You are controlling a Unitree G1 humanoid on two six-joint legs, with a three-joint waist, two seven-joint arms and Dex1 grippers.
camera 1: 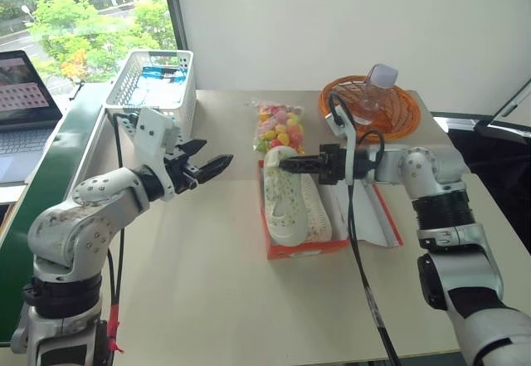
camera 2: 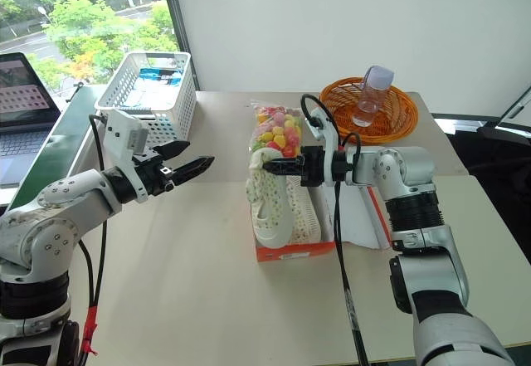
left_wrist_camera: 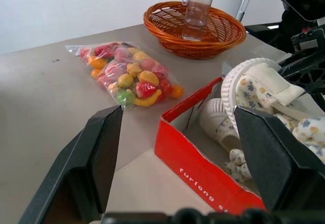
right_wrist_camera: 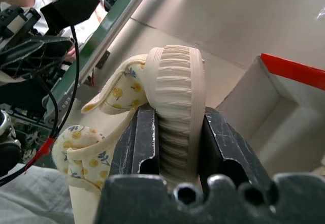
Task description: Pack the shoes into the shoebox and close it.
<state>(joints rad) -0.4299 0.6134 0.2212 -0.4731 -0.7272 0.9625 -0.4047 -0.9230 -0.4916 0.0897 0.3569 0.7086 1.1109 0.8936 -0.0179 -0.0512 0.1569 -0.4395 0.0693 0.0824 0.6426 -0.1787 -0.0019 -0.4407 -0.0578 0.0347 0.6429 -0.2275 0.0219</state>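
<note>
Right gripper (camera 2: 267, 165) clenched on the ribbed sole of one cream shoe (camera 2: 264, 192), holding it on edge over the far left part of the open shoebox (camera 2: 286, 251), toe end hanging down into the box. Sole (right_wrist_camera: 175, 127) pinched between the two black fingers (right_wrist_camera: 138, 140) in the right wrist view, with a yellow-flower-printed lining showing along the shoe's side. Second shoe (camera 2: 305, 212) lying flat inside the shoebox, just right of the held one. Shoebox open on the beige counter (camera 2: 182, 275) near its middle, orange-red wall facing the near side, white lid (camera 2: 361, 217) folded out flat to the right under the right arm. Left gripper (camera 1: 206, 167) released, fingers spread wide with nothing between them, hovering above the counter well left of the shoebox and pointing toward it. Bag of colourful candies (camera 1: 280, 128) lying just beyond the shoebox's far end. Round orange wicker basket (camera 1: 397, 113) at far right with a clear bottle (camera 1: 373, 92) in it. White plastic mesh basket (camera 1: 153, 84) at far left, with a laptop (camera 1: 25, 100) farther left, off the counter.
</note>
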